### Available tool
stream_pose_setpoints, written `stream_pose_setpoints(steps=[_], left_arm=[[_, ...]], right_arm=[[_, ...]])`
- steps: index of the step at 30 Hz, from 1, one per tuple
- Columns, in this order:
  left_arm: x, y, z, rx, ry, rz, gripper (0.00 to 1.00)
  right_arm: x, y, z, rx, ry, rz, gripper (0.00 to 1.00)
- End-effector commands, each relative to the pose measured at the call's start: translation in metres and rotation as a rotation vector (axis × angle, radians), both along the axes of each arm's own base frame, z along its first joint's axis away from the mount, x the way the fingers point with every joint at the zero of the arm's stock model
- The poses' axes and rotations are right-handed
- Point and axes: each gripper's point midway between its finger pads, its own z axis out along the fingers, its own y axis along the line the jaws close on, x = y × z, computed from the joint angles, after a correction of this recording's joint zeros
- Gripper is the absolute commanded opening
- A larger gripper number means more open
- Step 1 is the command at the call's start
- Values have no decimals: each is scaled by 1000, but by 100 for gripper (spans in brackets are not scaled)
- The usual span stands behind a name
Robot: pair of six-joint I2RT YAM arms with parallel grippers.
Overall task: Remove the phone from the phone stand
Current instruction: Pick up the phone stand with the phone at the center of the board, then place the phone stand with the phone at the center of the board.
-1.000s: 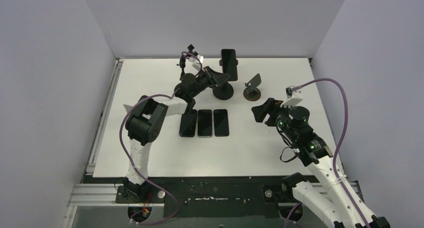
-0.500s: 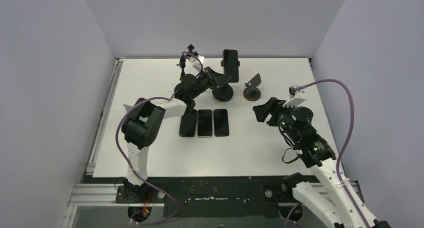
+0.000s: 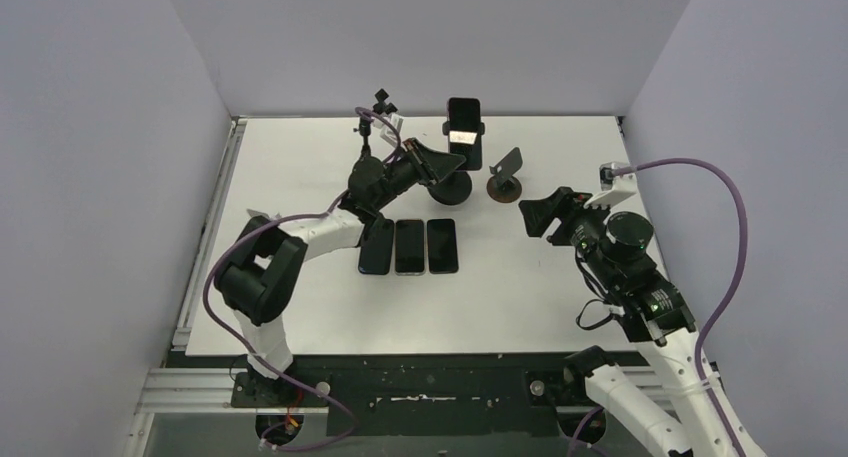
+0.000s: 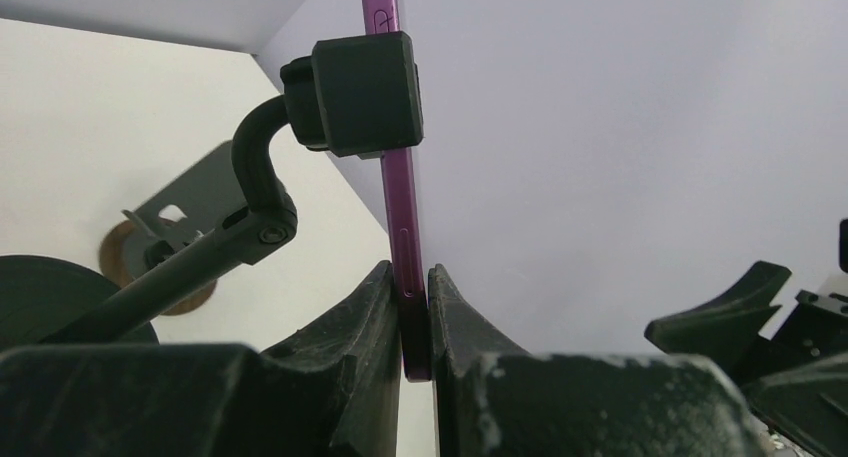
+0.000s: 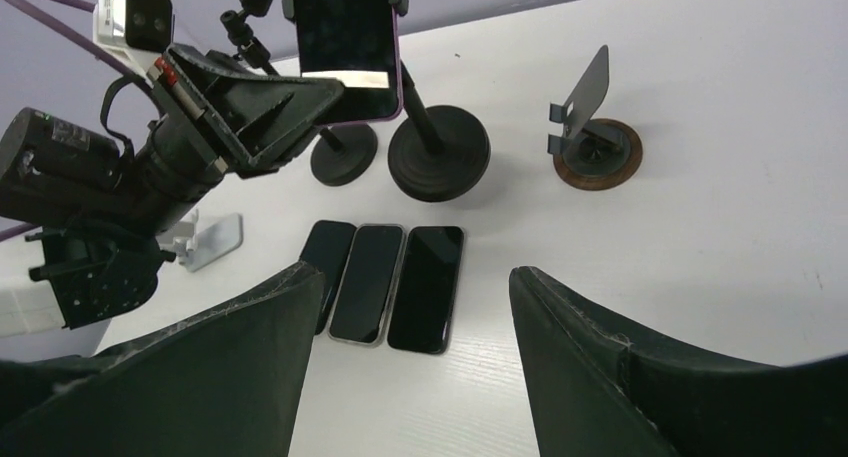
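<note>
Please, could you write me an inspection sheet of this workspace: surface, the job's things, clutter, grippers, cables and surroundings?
Surface: white table, no spill seen.
Job's things: phone upright in the clamp of the stand, screen dark.
Clutter: three phones flat, side by side; small stand on a round brown base; thin stand beside the stand; silver stand lying low near the left arm.
Grippers: left gripper shut on the phone's lower edge; right gripper open, holding nothing.
Cables: purple cables, one looped on each arm.
Surroundings: plain grey walls; metal rails and a dark panel along the table's front edge.
</note>
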Motion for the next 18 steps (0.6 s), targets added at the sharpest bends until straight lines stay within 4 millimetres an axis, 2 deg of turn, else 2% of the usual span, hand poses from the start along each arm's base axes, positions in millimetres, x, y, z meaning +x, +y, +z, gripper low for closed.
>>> stream_pose_setpoints(steps=[1,9,14,18], left_arm=[[-58,5,104,-175,-259,-32,0],[-121,-19,92,-231,-180,-106,0],[-152,-31,83,-298,-124,-148,0],[-169,-40,73,-364,-81,-198,0]], right_arm=[[-8,-17,30,-49,-79,-44,70],[-20,-41,59,-118,-156,-113,72],[-22,-44,59,-128,-153,-122,72],[-21,-41,55,-122,-144,-108,72]])
